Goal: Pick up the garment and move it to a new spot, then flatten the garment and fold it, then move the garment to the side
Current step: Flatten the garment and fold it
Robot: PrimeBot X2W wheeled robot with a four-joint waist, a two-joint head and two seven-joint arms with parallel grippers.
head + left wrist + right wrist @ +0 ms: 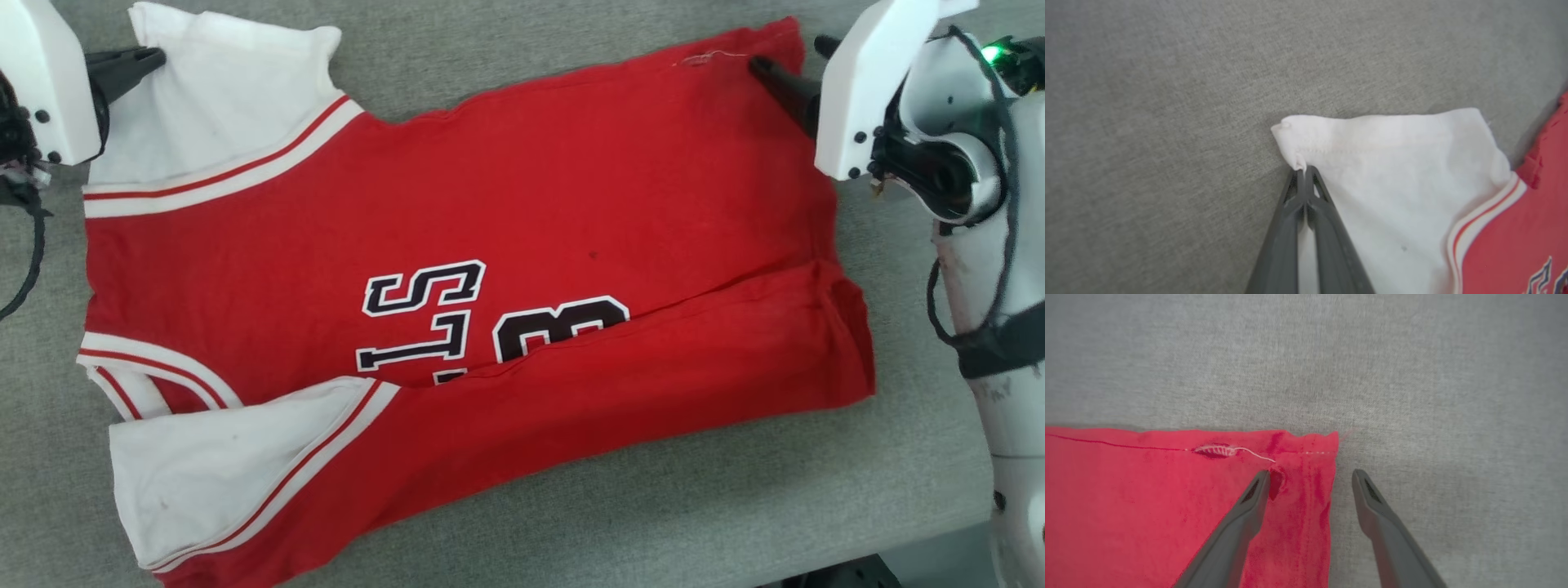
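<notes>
Place: room type is not showing | Seen: grey cloth-covered tabletop [669, 506] is spreading wide, its near edge dropping off lower right

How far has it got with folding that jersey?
The jersey lies spread on the grey surface, near edge already folded over the lettering. The left gripper pinches the far sleeve corner; the right gripper is open around the hem corner. Left: further folds, moving aside.
</notes>
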